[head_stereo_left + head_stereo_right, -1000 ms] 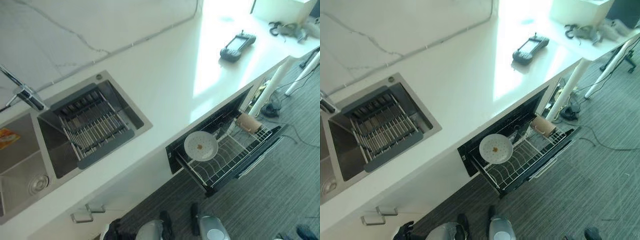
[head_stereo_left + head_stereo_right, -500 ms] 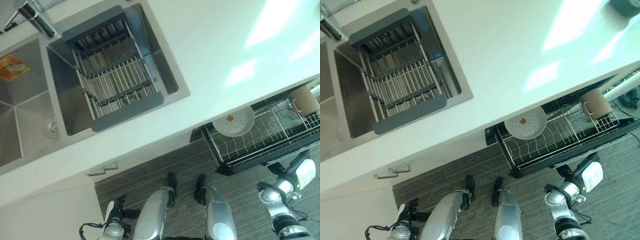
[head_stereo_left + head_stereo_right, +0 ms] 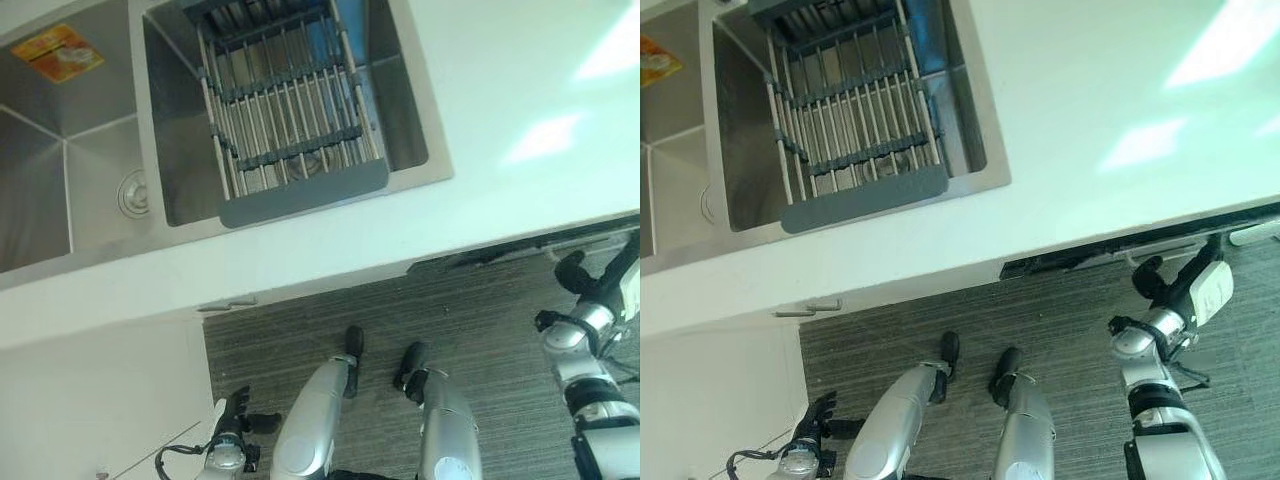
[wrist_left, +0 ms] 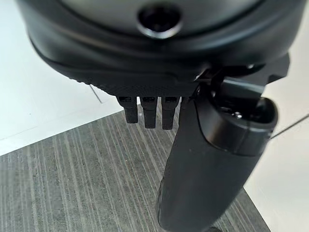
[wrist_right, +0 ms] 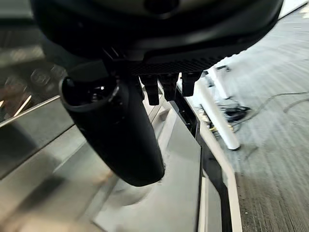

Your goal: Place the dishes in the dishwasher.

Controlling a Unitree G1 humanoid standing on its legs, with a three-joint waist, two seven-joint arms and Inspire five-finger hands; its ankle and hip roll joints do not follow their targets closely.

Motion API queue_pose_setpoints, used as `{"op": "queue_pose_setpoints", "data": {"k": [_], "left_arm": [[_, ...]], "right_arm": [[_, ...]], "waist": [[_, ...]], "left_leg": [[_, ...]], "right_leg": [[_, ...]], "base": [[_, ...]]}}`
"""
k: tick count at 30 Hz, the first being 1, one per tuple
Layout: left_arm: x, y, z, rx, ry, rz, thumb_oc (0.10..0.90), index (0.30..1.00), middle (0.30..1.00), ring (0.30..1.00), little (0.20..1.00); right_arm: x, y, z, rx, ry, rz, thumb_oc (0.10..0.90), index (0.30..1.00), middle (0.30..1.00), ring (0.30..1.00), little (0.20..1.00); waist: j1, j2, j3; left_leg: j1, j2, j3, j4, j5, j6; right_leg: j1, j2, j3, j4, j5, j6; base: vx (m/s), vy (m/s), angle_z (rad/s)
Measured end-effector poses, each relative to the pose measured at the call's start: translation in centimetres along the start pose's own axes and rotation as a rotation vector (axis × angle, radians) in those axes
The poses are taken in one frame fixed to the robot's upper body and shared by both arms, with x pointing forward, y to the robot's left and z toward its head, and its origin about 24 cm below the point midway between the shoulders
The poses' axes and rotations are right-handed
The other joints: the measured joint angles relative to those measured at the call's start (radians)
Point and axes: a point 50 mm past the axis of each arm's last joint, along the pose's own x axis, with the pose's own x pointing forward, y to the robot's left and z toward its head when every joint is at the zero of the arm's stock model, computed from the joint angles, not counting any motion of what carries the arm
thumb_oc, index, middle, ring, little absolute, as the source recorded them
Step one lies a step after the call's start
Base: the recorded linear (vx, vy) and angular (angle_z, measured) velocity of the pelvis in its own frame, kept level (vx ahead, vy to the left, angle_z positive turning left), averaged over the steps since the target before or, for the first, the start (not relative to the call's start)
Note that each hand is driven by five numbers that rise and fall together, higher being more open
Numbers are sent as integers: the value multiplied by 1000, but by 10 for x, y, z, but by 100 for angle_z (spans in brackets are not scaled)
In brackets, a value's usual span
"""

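Note:
The dishwasher (image 3: 1110, 257) shows as a narrow dark strip under the white counter's front edge, with a pale handle bar along it. My right hand (image 3: 1180, 285) is raised in front of that strip, close to its right end, fingers relaxed and holding nothing. In the right wrist view the thumb (image 5: 120, 130) points at a grey front panel (image 5: 159, 193) just ahead. My left hand (image 3: 232, 415) hangs low by my side over the floor, open and empty; its thumb (image 4: 212, 159) shows above grey carpet.
A double steel sink (image 3: 80, 170) is set in the white counter (image 3: 520, 120), with a grey drying rack (image 3: 285, 110) across its right basin. An orange item (image 3: 60, 52) lies in the left basin. A cabinet handle (image 3: 225, 306) sits below the sink. Striped grey carpet covers the floor.
The camera has tilted down and swung over the counter's edge. The pulled-out rack with plate and cup has gone in under the counter. My right hand has moved across to the dishwasher's front.

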Motion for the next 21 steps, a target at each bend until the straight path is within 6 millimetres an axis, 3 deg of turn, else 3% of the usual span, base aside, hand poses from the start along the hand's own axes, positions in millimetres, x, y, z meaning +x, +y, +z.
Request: {"op": "queue_pose_setpoints", "data": {"k": [13,16,18,21], "left_arm": [[-1,15,5,-58,-66,24,800,900,900,900,900],[-1,22,14,25,-142,95,800,900,900,900,900],[1,32,24,13,-180,153,800,900,900,900,900],[2,48,42,-72,-237,265,800,900,900,900,900]], "right_arm": [[20,-9,-4,-143,108,43,800,900,900,900,900],[17,-5,-7,-160,107,93,800,900,900,900,900],[6,-1,-16,-175,99,138,800,900,900,900,900],[-41,18,-38,-132,67,270,800,900,900,900,900]], "waist": [[31,5,-1],[30,5,-1],[30,6,-1],[23,5,-1]], "left_leg": [[-38,-12,-64,24,5,-10],[-36,-5,-71,26,7,-12],[-16,4,-71,25,8,-14],[55,9,-81,9,8,-14]], "right_leg": [[4,-7,-64,6,13,-4],[15,1,-72,-6,19,-10],[44,4,-84,-10,20,-12],[127,19,-84,-37,14,-11]], "base": [[22,-3,12],[21,12,11],[42,-3,17],[56,-36,23]]}}
